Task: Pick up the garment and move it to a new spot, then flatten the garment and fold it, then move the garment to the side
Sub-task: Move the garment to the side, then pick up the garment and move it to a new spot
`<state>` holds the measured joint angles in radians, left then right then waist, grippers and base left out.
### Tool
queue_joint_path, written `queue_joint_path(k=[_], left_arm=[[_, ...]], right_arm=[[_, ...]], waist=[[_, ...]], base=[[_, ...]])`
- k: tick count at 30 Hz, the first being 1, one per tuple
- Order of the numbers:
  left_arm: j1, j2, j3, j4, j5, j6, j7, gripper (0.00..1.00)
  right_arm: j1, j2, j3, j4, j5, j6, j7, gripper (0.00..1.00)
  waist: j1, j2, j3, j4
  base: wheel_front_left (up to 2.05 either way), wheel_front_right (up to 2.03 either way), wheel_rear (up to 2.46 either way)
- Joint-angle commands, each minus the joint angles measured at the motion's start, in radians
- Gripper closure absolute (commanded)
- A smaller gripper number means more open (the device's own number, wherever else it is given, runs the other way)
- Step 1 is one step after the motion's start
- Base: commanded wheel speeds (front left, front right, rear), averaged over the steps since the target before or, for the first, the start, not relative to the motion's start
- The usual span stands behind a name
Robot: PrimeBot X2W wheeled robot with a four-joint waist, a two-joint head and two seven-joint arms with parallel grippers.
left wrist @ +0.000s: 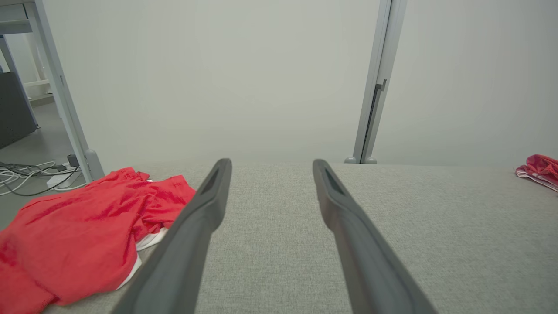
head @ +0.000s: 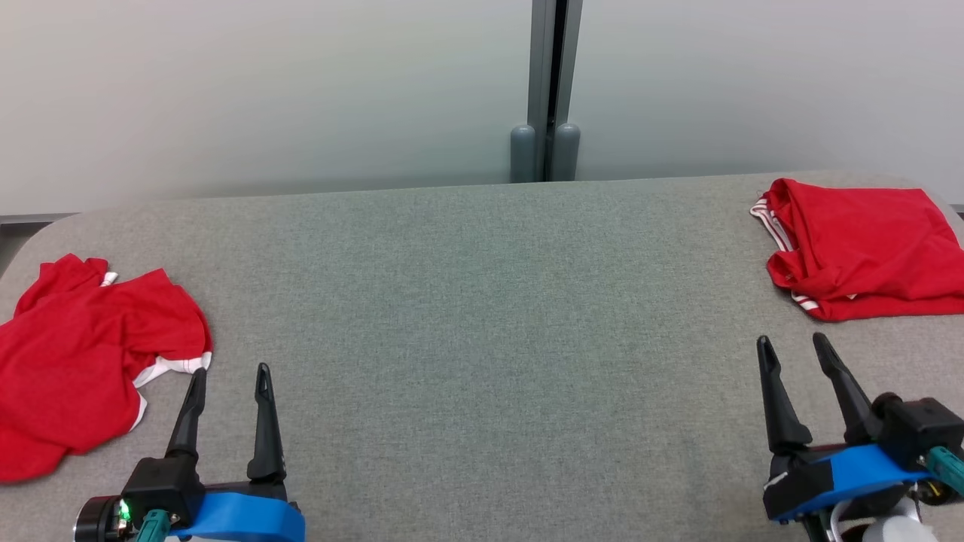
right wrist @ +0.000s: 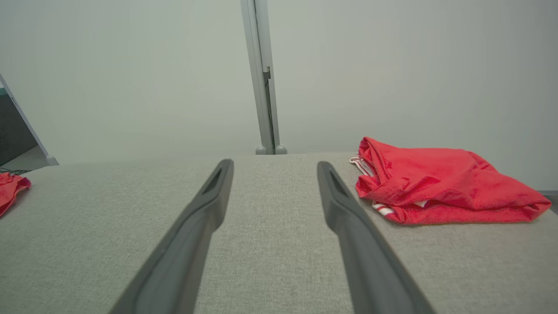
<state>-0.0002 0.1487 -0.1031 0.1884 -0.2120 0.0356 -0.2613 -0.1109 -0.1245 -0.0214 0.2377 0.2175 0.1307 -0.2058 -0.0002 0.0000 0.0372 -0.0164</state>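
Observation:
A crumpled red garment (head: 83, 354) with white trim lies at the table's left edge; the left wrist view has the same garment (left wrist: 83, 231) to the left of my fingers. My left gripper (head: 230, 373) stands open just to its right, its left fingertip close to the white hem. A folded red garment (head: 866, 245) with white striped trim rests at the far right; in the right wrist view this folded garment (right wrist: 436, 181) sits to the right of my fingers. My right gripper (head: 791, 342) is open below it, holding nothing.
The grey fabric table (head: 482, 301) has a rounded back edge against a pale wall. A grey post (head: 546, 90) rises behind the middle. Cables (left wrist: 30, 174) lie on the floor off the table's left end.

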Motion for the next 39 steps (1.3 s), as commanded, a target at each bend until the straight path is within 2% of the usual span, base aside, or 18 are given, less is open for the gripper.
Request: queue_joint_path(k=[1, 11, 25, 32, 39], left_arm=[[0.010, 0.002, 0.001, 0.001, -0.004, 0.005, 0.000, 0.00], [0.022, 0.009, -0.007, 0.005, -0.012, 0.011, 0.007, 0.00], [0.024, 0.028, -0.011, 0.002, -0.019, 0.018, 0.017, 0.00], [0.030, 0.037, 0.002, -0.014, -0.027, 0.034, 0.022, 0.00], [0.025, 0.049, 0.005, -0.028, -0.034, 0.042, 0.030, 0.00]], right_arm=[[0.034, 0.011, -0.011, -0.026, -0.007, 0.000, 0.010, 0.00], [0.155, 0.056, -0.043, -0.176, -0.039, 0.000, 0.080, 0.00], [0.181, 0.071, -0.040, -0.204, -0.038, 0.000, 0.100, 0.00], [0.182, 0.072, -0.015, -0.201, -0.031, 0.000, 0.096, 0.00], [0.169, 0.073, 0.005, -0.194, -0.029, 0.000, 0.089, 0.00]], waist=[[0.0002, 0.0000, -0.002, 0.002], [0.0002, 0.0000, -0.017, 0.004], [0.0002, 0.0000, -0.027, 0.036], [0.0002, 0.0000, -0.028, 0.089], [0.0002, 0.0000, -0.013, 0.188]], base=[[0.00, 0.00, 0.00], [0.00, 0.00, 0.00], [0.00, 0.00, 0.00], [0.00, 0.00, 0.00], [0.00, 0.00, 0.00]])
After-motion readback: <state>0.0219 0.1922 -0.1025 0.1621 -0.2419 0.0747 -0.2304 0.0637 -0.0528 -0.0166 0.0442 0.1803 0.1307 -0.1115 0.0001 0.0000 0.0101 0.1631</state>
